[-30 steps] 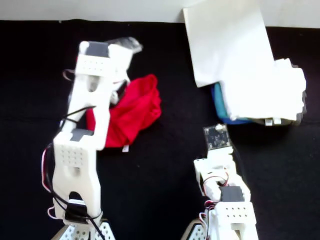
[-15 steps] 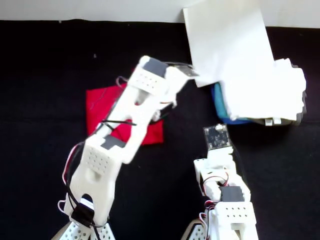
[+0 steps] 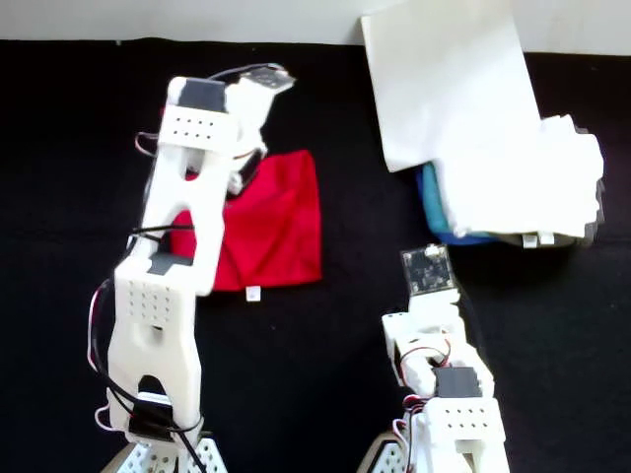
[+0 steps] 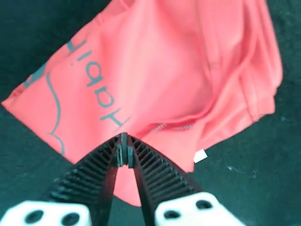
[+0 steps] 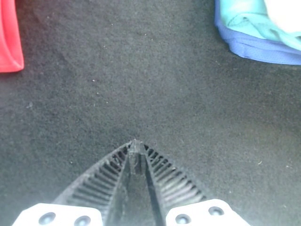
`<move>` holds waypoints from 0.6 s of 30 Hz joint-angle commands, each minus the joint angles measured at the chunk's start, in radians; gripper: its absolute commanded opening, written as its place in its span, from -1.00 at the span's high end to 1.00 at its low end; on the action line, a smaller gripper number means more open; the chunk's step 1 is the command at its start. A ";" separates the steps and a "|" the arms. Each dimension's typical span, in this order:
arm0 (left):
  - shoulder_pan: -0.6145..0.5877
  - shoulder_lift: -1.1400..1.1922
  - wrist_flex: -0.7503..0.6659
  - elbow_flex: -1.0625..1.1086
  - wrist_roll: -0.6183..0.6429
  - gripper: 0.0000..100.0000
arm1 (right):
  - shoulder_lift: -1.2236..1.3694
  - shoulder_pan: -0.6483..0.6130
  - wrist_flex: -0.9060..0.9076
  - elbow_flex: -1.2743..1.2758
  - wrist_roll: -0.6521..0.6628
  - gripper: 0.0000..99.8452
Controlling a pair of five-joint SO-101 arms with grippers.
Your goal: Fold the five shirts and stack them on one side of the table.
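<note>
Mid-fold, my left claw (image 4: pixel 123 142), pressed together on its cloth, hangs above the red shirt (image 4: pixel 160 80); next I'd carry the held edge across and let it go.

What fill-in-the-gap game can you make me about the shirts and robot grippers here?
1. The lone shirt on the table is coloured ____.
2. The left gripper and the right gripper both have their jaws ____.
3. Under the teal shirt, the lower shirt is coloured ____.
Missing words: red; shut; blue.
</note>
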 commanded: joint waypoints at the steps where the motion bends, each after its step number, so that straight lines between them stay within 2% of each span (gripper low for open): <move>1: -0.002 -0.008 -0.044 0.053 0.000 0.98 | -0.019 0.010 -0.004 0.058 -0.006 0.98; 7: 0.068 -0.010 -0.069 0.196 0.002 0.98 | -0.019 0.010 -0.004 0.058 -0.006 0.98; 13: 0.185 -0.019 -0.040 0.197 0.115 0.98 | -0.019 0.010 -0.004 0.058 -0.006 0.98; 18: 0.318 -0.027 0.015 0.170 0.123 0.98 | -0.019 0.010 -0.004 0.058 -0.006 0.98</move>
